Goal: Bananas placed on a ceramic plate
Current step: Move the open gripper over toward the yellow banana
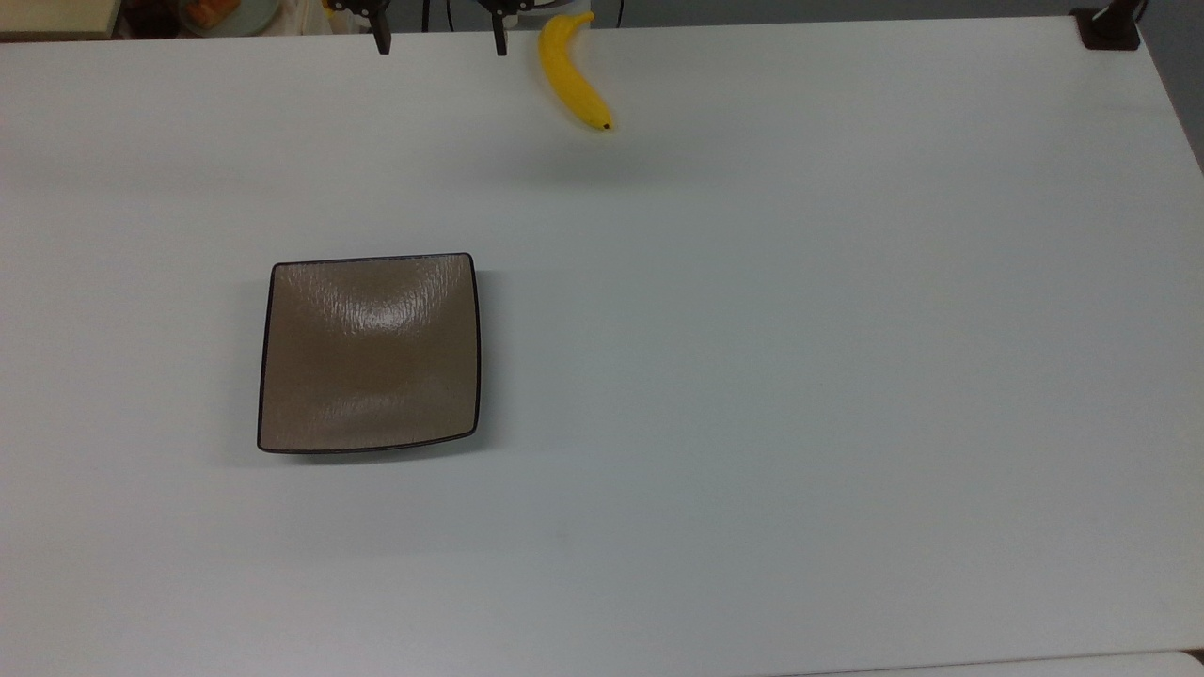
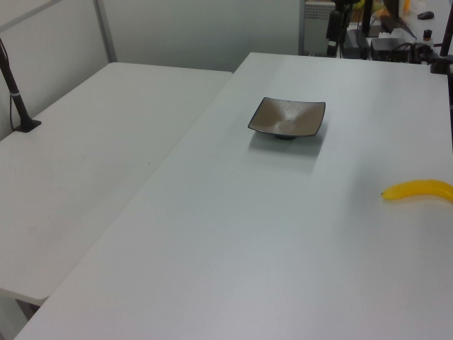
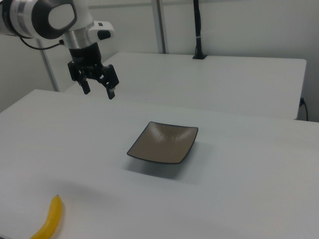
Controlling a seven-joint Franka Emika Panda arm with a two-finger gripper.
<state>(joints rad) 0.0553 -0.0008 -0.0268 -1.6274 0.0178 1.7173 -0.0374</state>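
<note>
Yellow banana: lying flat on the white table, near the far edge in the top view, its dark tip turned toward the table's middle; it is also seen at the left view's right edge and at the right view's lower left.
Tan ceramic plate: square, glossy, dark-rimmed, with nothing on it; it stands left of centre in the top view and well apart from the banana.
Gripper: held in the air above the table, fingers spread wide and pointing down, nothing between them; in the top view the two fingertips are seen at the upper edge, just left of the banana's stem end.
Contact: none is seen between the gripper and the banana or the plate.
Done: nothing yet, as judged from the layout; the banana has not been grasped.
Left: the gripper must be lowered over the banana, closed on it, carried across to the plate and opened there.
Progress: judged to be at the very start.
</note>
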